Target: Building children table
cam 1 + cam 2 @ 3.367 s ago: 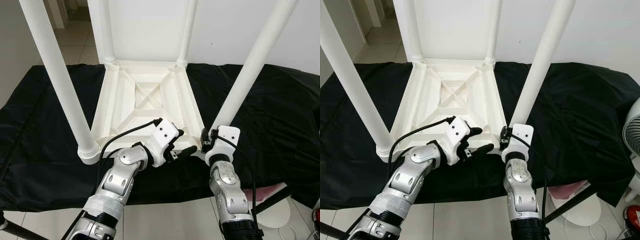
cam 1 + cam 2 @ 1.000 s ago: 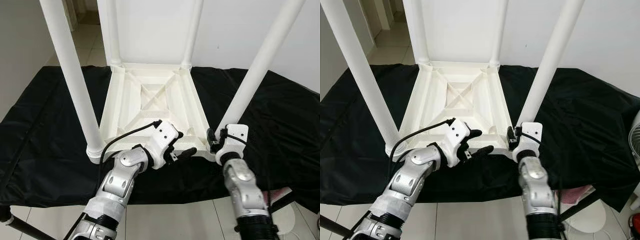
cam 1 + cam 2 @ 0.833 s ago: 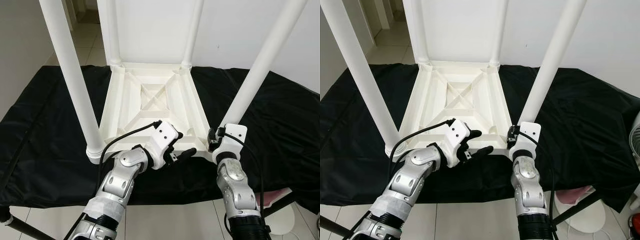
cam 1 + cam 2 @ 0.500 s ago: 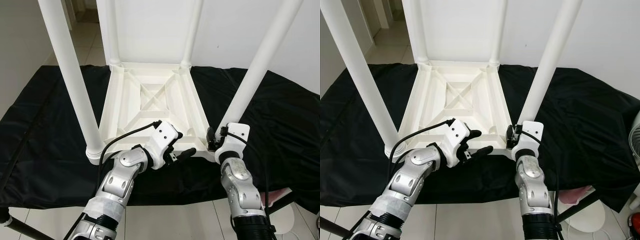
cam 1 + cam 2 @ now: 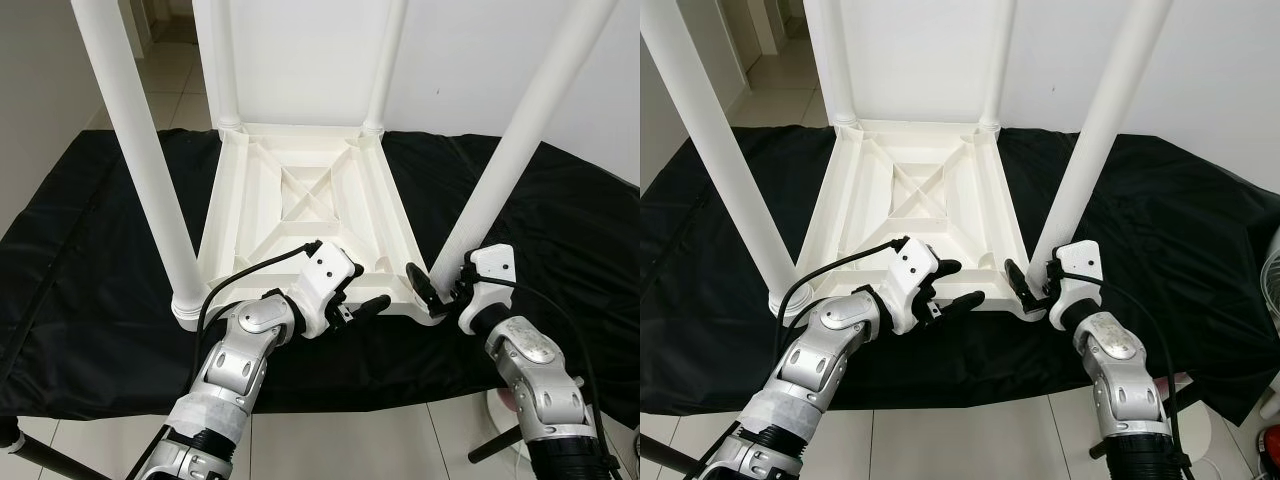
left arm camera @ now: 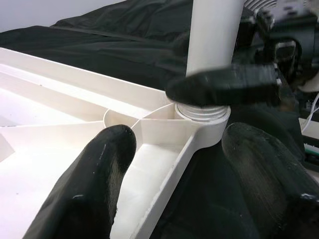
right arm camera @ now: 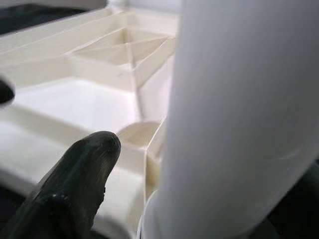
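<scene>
Black cloth [image 5: 90, 260] under upturned white children's table [image 5: 305, 215]; near edge between spread left gripper [image 5: 362, 298] fingers. Near-right leg [image 5: 505, 160] base between parted right gripper [image 5: 1032, 283] fingers.

An upturned table [image 5: 300, 210] lies on a cloth [image 5: 90, 260], legs up, both claws at its near edge.

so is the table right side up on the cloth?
No, the table lies upside down on the black cloth, ribbed underside showing and its legs pointing up.
</scene>
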